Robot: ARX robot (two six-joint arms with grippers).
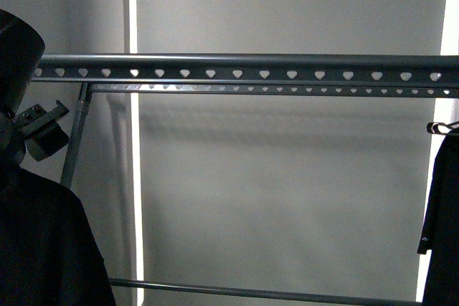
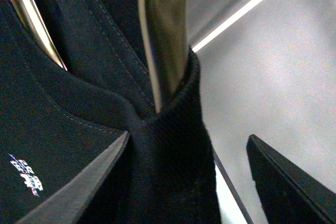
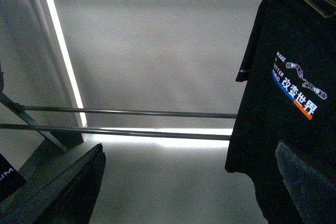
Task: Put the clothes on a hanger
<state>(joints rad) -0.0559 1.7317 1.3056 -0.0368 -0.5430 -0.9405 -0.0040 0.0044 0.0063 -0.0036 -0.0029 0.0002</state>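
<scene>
Left wrist view: the black T-shirt [image 2: 63, 129] crowds the left gripper [image 2: 189, 135]. Its ribbed collar [image 2: 181, 114], with a pale hanger arm [image 2: 165, 35] pushed through it, lies between the fingers. They stand apart, one grey finger [image 2: 79, 187] against the cloth, the other clear of it. A scrap of white print [image 2: 23, 174] shows on the fabric. In the front view, black cloth [image 1: 43, 249] fills 8 o'clock under the rack's heart-holed rail [image 1: 251, 69] at 12. A second printed T-shirt [image 3: 283, 103] hangs at 3 o'clock. The right gripper [image 3: 189, 145] is spread, holding nothing, and that shirt hangs beyond one finger.
</scene>
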